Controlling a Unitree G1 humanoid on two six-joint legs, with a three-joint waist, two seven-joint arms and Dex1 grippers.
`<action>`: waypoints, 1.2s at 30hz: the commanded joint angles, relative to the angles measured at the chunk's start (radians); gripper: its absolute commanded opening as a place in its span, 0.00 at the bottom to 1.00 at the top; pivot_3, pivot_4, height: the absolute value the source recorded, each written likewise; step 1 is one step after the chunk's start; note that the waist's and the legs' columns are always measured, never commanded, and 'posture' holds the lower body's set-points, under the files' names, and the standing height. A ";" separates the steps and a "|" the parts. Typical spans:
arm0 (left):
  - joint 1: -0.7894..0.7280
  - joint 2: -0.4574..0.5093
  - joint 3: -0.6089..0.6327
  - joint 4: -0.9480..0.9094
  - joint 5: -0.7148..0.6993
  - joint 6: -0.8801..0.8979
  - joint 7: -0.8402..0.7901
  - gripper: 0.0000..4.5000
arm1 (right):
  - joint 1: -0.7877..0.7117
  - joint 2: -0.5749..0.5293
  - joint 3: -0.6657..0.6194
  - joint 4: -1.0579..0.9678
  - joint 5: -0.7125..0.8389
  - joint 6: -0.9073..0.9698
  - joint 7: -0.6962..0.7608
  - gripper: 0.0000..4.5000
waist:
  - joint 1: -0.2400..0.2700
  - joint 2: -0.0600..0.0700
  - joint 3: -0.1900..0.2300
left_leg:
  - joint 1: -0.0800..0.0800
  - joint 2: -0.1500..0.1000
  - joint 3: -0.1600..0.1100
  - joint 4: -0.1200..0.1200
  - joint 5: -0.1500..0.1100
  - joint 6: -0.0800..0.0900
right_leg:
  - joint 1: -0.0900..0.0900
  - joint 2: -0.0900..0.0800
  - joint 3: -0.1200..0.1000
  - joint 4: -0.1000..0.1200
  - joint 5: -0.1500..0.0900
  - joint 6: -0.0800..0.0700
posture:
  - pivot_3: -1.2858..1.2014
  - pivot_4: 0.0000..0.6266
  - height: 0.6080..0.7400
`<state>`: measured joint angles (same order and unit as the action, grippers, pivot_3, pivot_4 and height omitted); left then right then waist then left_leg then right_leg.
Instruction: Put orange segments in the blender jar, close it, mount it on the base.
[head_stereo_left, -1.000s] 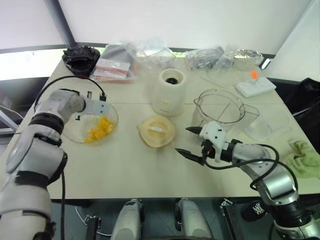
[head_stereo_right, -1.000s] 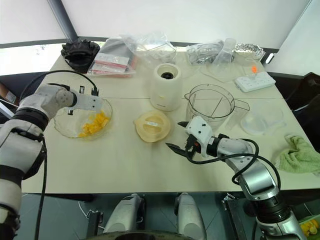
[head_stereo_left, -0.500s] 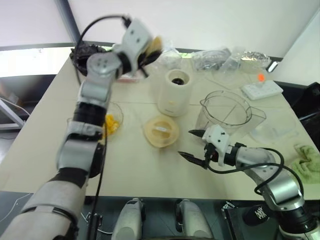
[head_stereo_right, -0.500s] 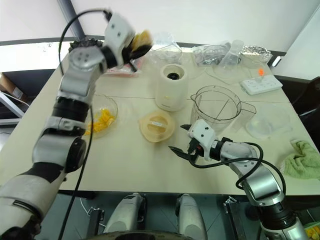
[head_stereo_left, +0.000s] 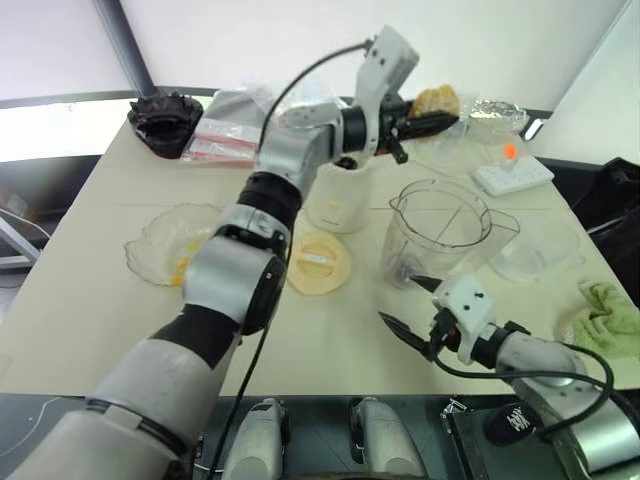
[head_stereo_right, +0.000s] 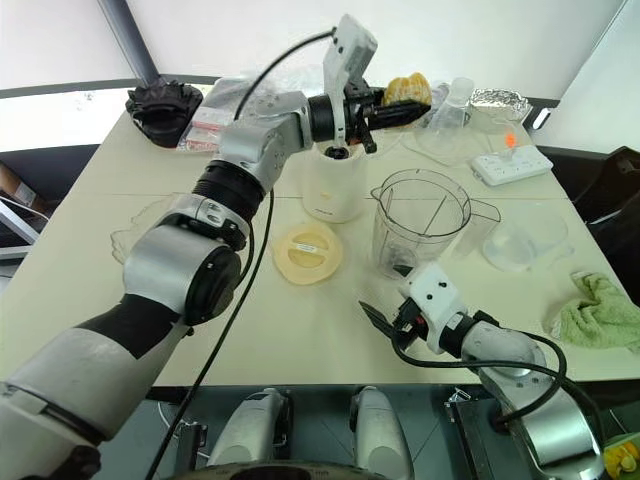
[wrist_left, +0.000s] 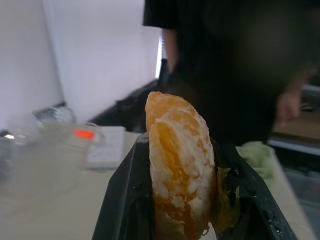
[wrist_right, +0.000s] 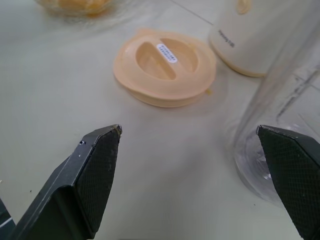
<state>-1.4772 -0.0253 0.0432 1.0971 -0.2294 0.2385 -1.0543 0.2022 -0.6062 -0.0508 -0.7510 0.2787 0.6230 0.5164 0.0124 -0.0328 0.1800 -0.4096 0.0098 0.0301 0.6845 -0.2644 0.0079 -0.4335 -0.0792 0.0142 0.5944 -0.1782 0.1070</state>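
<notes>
Above the base (head_stereo_right: 333, 183), the left gripper (head_stereo_right: 392, 106) clamps an orange segment (head_stereo_right: 408, 91); it should come nearer until over the blender jar (head_stereo_right: 420, 226) mouth before letting go. Nearer, the right gripper (head_stereo_right: 393, 303) waits spread wide. Clutter lines the cream table (head_stereo_right: 77, 312) beside white walls.

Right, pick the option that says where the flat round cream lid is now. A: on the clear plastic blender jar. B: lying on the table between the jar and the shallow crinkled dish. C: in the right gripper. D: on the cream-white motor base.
B: the flat round cream lid lies on the table, apart from the clear plastic blender jar.
</notes>
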 joint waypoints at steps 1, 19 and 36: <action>-0.014 -0.017 -0.010 -0.008 -0.011 0.047 -0.088 0.28 | 0.016 0.004 -0.035 -0.061 0.004 0.009 -0.023 1.00 | 0.000 0.000 0.000 | 0.000 0.000 0.000 0.000 0.000 0.000 | 0.000 0.000 0.000 0.000 0.000 0.000 | 0.52 0.24 1.00; 0.091 -0.090 -0.176 0.003 0.164 -0.117 -0.122 0.59 | 0.042 0.003 -0.039 -0.100 0.015 0.040 -0.045 1.00 | 0.001 0.000 0.000 | 0.000 0.001 -0.001 0.000 0.000 0.000 | 0.000 -0.001 0.000 -0.001 0.000 0.000 | 0.52 0.24 1.00; -0.007 -0.083 -0.039 0.055 0.109 -0.189 0.005 0.99 | 0.048 -0.011 -0.054 -0.090 0.017 0.039 -0.027 1.00 | 0.000 0.000 0.000 | -0.001 0.001 -0.001 -0.001 0.000 0.000 | 0.000 -0.001 -0.001 -0.002 -0.002 0.004 | 0.52 0.24 1.00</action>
<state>-1.4479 -0.1226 -0.0230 1.1942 -0.0832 0.0521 -1.0154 0.2478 -0.6088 -0.0833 -0.8203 0.2898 0.6770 0.4814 0.0126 -0.0329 0.1801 -0.4103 0.0104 0.0294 0.6835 -0.2646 0.0078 -0.4340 -0.0800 0.0137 0.5921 -0.1806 0.1105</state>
